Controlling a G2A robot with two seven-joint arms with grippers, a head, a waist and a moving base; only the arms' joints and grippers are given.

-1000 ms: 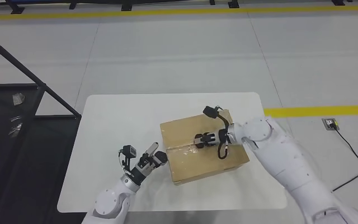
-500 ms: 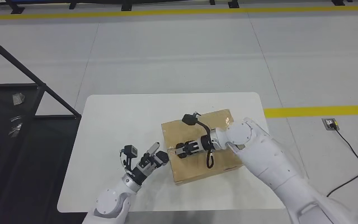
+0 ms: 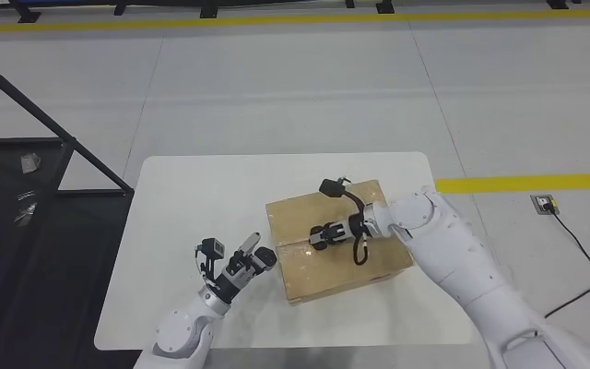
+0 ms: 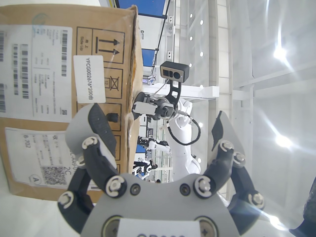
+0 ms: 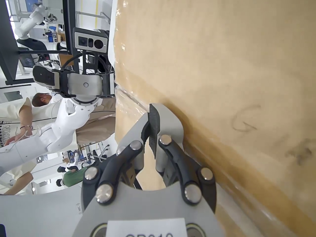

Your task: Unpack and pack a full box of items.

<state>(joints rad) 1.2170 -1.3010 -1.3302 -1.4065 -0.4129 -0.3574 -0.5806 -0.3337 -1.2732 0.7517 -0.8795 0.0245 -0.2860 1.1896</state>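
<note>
sitting shut on the white table (image 3: pixel 184 203), the cardboard box (image 3: pixel 304 277) lay toward 3 o'clock. the right claw (image 3: pixel 318 238) hung over the middle of its top, fingers pressed together, gripping nothing. the left claw (image 3: pixel 256 256) hovered at the box's 9 o'clock side, spread wide, empty.

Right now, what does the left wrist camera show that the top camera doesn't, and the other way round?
Left wrist view: one side face of the box, with white labels and printed handling symbols, and the left gripper close beside that face, jaws open.

Top view: the box's lid with its taped seam, and the white table around the box.

Both: the box itself, the left gripper next to it, and the right gripper over the lid near the seam.
</note>
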